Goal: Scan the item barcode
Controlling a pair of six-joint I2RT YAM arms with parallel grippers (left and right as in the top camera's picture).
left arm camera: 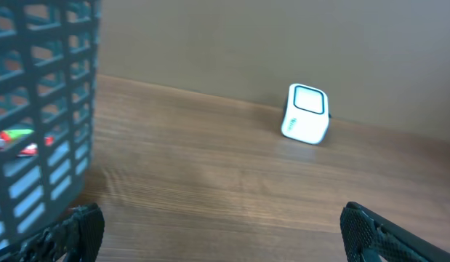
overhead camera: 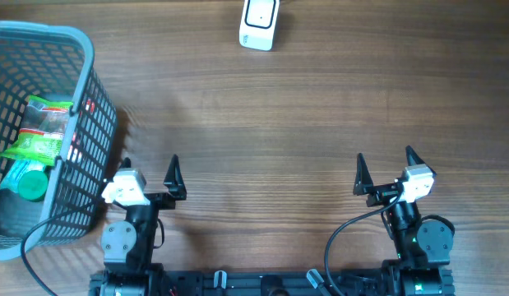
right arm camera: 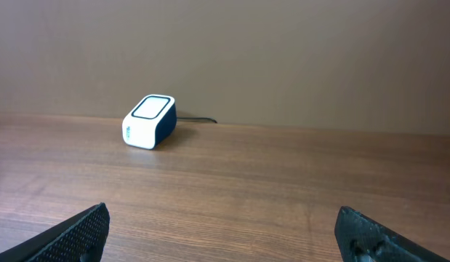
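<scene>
A white barcode scanner (overhead camera: pixel 259 24) with a dark-framed window stands at the table's far edge; it also shows as the scanner (left arm camera: pixel 306 113) and the scanner (right arm camera: pixel 149 121). Items lie in a grey mesh basket (overhead camera: pixel 88 78) at the left: a green snack packet (overhead camera: pixel 42 127) and a teal-capped container (overhead camera: pixel 25 182). My left gripper (overhead camera: pixel 150 164) is in the air near the front edge beside the basket, open and empty. At the front right my right gripper (overhead camera: pixel 386 158) is open too, with nothing between its fingers. Bare wood lies between the left gripper (left arm camera: pixel 221 233) fingers and the right gripper (right arm camera: pixel 221 233) fingers.
The basket (left arm camera: pixel 43 109) wall stands close on the left of the left arm. A dark cable runs from the scanner along the back wall. Both arm bases sit at the front edge, with cables looping beside them.
</scene>
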